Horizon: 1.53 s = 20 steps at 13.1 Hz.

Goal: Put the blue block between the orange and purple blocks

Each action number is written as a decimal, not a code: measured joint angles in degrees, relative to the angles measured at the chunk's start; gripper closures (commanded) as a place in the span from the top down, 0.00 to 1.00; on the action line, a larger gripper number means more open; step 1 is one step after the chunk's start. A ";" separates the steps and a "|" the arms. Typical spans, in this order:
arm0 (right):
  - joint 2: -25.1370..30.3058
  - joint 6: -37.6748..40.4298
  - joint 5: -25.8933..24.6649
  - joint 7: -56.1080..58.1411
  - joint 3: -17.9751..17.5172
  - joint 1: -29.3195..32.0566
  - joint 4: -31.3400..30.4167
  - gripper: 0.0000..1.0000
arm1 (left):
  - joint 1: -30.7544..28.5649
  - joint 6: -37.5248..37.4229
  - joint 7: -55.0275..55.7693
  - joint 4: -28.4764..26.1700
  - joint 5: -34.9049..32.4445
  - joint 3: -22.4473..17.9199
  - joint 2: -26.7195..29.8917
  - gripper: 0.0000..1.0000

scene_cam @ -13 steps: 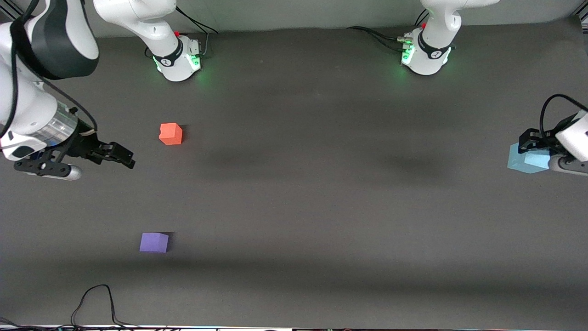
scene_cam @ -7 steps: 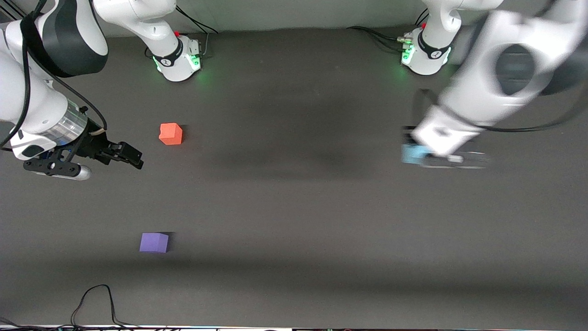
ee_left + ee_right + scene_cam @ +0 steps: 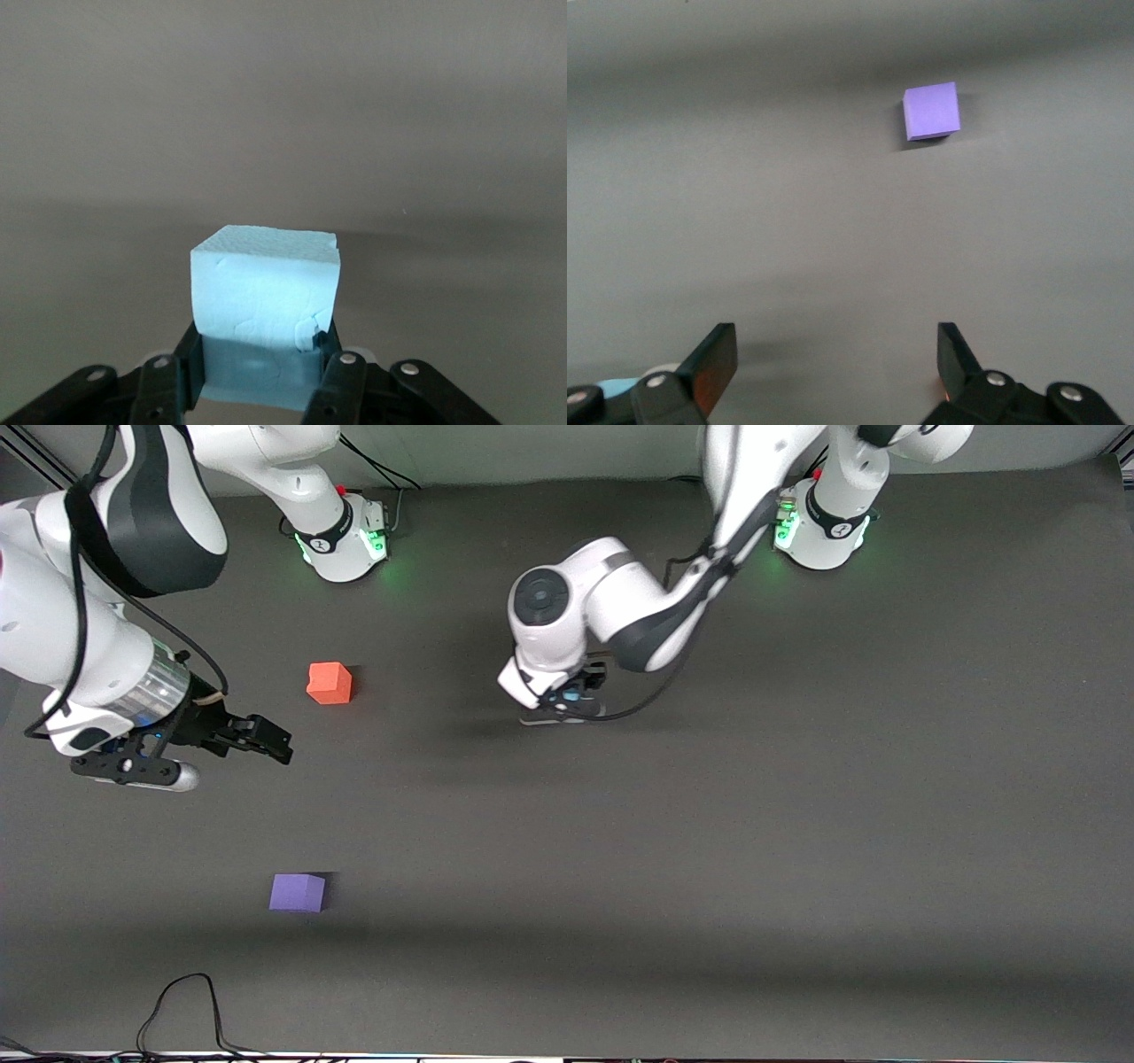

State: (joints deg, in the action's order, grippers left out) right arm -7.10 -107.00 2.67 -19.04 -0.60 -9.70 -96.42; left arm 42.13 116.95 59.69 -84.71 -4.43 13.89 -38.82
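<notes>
The light blue block (image 3: 266, 283) sits clamped between the fingers of my left gripper (image 3: 264, 372), which is shut on it. In the front view that left gripper (image 3: 567, 695) hangs over the middle of the table, and the white wrist hides nearly all of the block. The orange block (image 3: 329, 683) rests on the mat toward the right arm's end. The purple block (image 3: 297, 892) lies nearer to the front camera than the orange one and shows again as the purple block (image 3: 931, 111). My right gripper (image 3: 266, 740) is open and holds nothing, beside the orange block.
Both arm bases (image 3: 341, 536) (image 3: 819, 527) stand at the table's back edge with green lights. A black cable (image 3: 186, 1001) loops at the table's front edge, near the purple block.
The left arm swept the blue block from its own end of the table to the middle. The right gripper drifted slightly toward the middle, still open. The orange and purple blocks did not move.
</notes>
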 measured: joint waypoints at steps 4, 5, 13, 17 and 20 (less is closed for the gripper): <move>-3.50 -0.10 0.00 -0.14 -0.90 -0.02 2.25 1.00 | 2.18 2.48 2.93 1.57 -2.59 -0.14 -6.66 0.84; -4.17 -0.18 0.00 -0.87 -1.31 -0.03 2.69 1.00 | 2.11 2.61 2.93 2.05 -3.00 -0.53 -6.66 1.00; -8.96 -5.39 0.00 -13.43 -10.36 -1.06 2.88 1.00 | -4.38 -18.53 -6.47 9.95 -1.18 -1.06 7.82 1.00; -12.78 -8.68 -2.83 -18.17 -13.03 -5.45 2.73 1.00 | -20.28 -33.49 -26.53 9.65 2.45 -1.74 21.74 1.00; -19.68 -12.97 -14.53 -32.46 -22.54 -8.24 1.92 1.00 | -35.67 -37.19 -43.78 9.24 2.80 -2.14 24.09 1.00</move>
State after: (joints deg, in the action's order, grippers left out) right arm -26.78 -119.97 -11.86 -51.51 -23.14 -17.94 -94.49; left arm 6.46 79.76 15.91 -75.47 -1.63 11.75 -14.73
